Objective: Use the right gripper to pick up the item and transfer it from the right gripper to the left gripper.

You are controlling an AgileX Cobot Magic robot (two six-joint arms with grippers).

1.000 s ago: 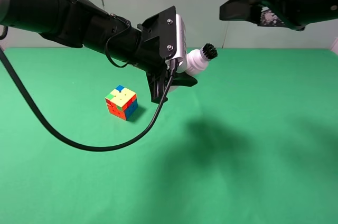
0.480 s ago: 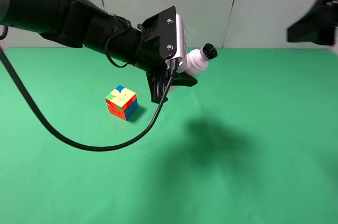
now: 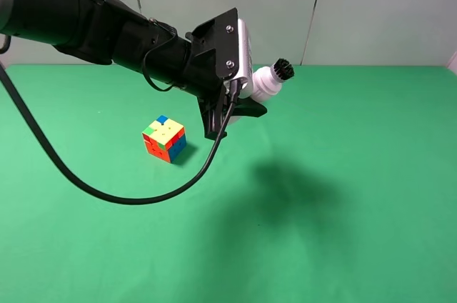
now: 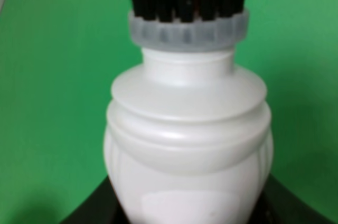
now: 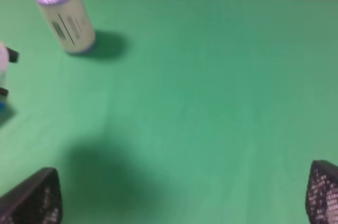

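Note:
The item is a white brush with black bristles. My left gripper is shut on its white body and holds it in the air above the green table, bristles pointing right. In the left wrist view the brush fills the frame, with the dark fingers at its base. My right gripper is out of the exterior high view. Its two fingertips show wide apart in the right wrist view, with nothing between them.
A multicoloured puzzle cube lies on the green table, left of and below the brush. A pale cylindrical can with a purple lid stands on the cloth in the right wrist view.
The right arm has drawn away to the right and left the exterior high view. The left arm and the brush have not moved.

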